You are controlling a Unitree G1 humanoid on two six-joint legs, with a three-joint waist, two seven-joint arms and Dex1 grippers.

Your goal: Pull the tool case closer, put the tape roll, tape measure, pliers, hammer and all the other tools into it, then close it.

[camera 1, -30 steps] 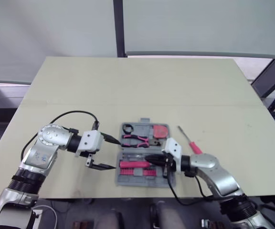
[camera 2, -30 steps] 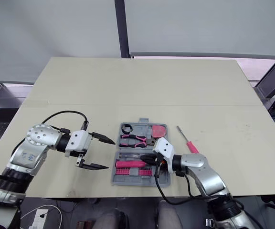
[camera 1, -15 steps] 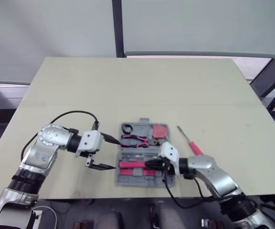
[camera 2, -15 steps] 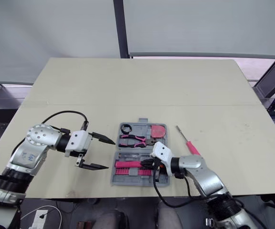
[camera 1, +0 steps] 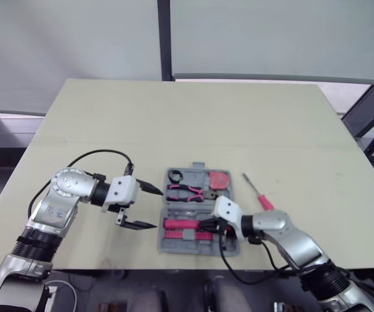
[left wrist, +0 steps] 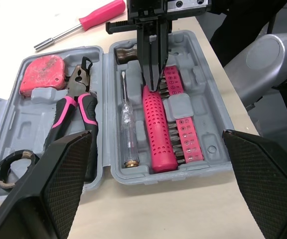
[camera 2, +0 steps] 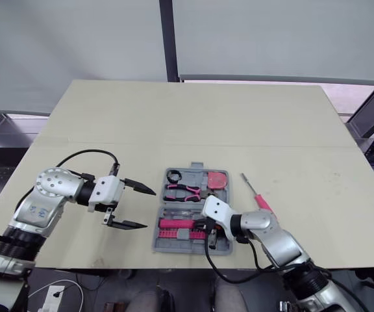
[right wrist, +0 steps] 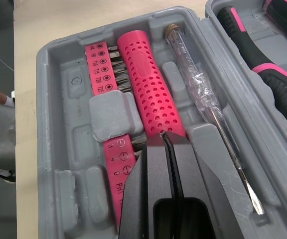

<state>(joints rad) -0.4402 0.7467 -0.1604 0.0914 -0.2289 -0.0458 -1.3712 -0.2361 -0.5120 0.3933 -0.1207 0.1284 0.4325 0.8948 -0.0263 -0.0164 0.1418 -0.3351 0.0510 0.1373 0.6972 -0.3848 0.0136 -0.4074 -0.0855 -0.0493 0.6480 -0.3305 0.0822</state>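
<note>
Screwdriver [camera 1: 260,194] lies beside the tool case [camera 1: 163,242] toward the table's [camera 1: 174,123] right edge, shaft angled away, nearest my right gripper [camera 1: 206,225], pressed together; left gripper [camera 1: 159,208] spread.

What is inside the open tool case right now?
The tool case holds a tape roll, pliers, tape measure, tester screwdriver, pink handle and bit strips. The shut right gripper touches the handle's end, covering whatever lies beneath it.
</note>
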